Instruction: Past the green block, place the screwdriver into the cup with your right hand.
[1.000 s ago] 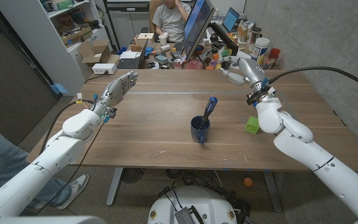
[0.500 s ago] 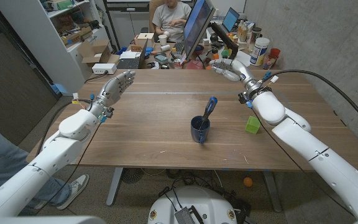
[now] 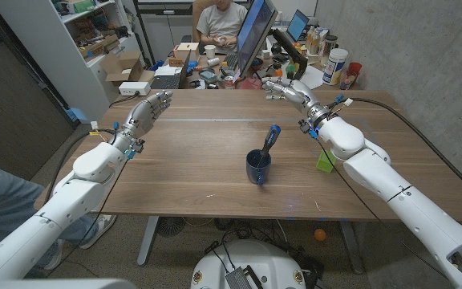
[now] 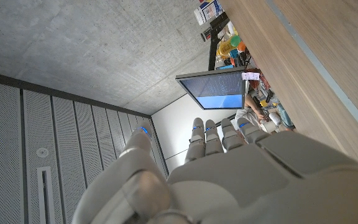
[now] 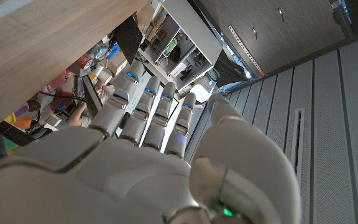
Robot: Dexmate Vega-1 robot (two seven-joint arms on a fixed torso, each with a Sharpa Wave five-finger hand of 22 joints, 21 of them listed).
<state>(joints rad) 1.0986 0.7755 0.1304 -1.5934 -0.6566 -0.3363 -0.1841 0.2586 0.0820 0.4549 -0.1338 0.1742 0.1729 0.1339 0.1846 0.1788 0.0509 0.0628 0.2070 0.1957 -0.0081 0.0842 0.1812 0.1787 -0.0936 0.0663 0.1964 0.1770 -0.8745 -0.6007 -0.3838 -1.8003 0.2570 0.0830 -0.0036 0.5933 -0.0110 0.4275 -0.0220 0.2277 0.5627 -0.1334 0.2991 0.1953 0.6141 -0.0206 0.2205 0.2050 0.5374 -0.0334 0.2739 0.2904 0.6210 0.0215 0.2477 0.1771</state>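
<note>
Screwdriver point(image 3: 270, 140) in cup point(image 3: 257, 168) — both hands empty

Blue-handled screwdriver stands tilted in the dark blue cup at mid-table; green block point(image 3: 325, 160) sits to the cup's right, partly behind the right arm. Right hand point(image 3: 283, 89) held over the far table edge, fingers extended, holding nothing — left hand point(image 3: 149, 111) likewise spread above the table's left side

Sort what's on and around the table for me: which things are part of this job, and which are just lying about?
Job:
- screwdriver, standing in the cup
- cup, mid-table
- green block, beside the right arm
- right hand, open, holding nothing

Lying about:
- left hand, idle and open
- monitor and desk clutter behind the table
- seated person
</note>
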